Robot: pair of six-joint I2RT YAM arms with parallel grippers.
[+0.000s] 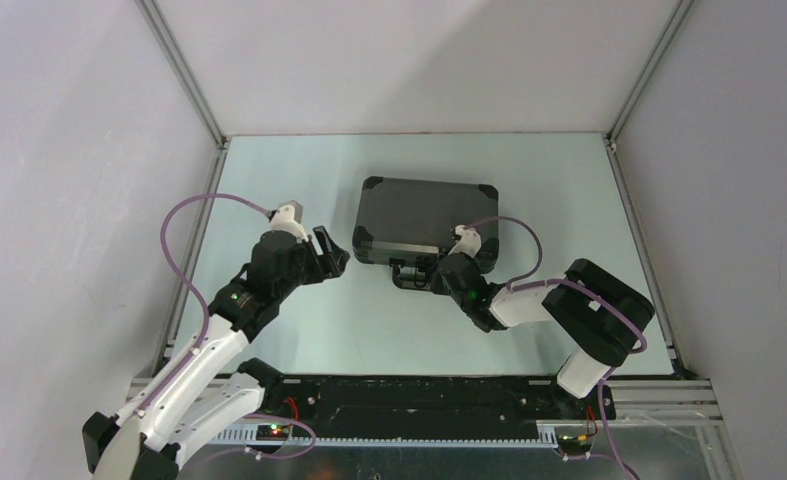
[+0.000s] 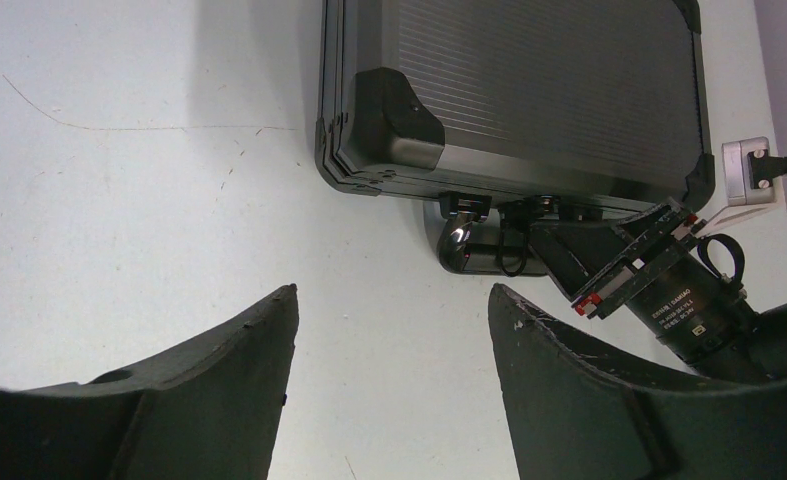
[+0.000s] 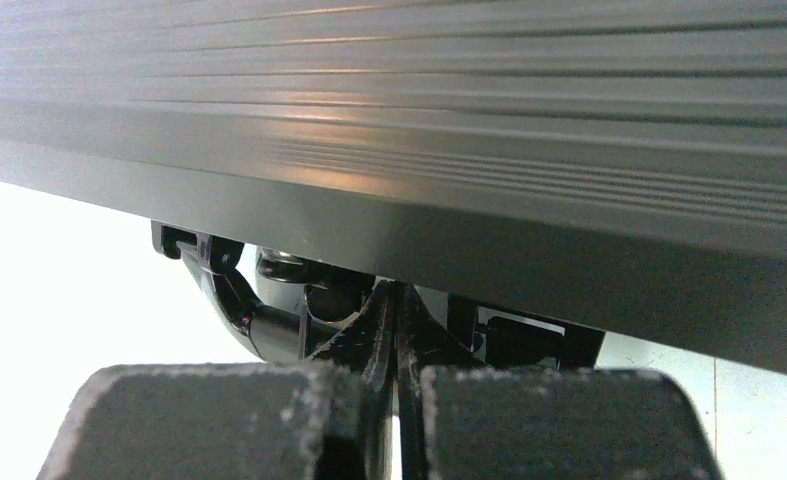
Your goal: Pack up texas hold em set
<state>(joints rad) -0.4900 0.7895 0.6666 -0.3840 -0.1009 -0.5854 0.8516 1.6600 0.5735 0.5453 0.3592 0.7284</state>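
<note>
1 briefcase (image 1: 424, 212), lid shut | 1 handle (image 2: 479, 252) | L hand (image 2: 391, 300) open, apart | R hand (image 3: 397, 330) closed at handle

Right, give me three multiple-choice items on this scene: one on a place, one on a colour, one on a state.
1. Where is the right claw?
A) at the handle on the near edge of the briefcase
B) at the briefcase's far edge
C) above the briefcase's far left corner

2. What colour is the briefcase?
A) red
B) white
C) black

3. How is the left claw set?
A) shut on a card
B) open, holding nothing
C) shut on the handle

Answers:
1 A, the top view shows it at the handle on the near side.
2 C, the ribbed shell is dark in every view.
3 B, its wrist view shows bare table between the spread fingers.
</note>
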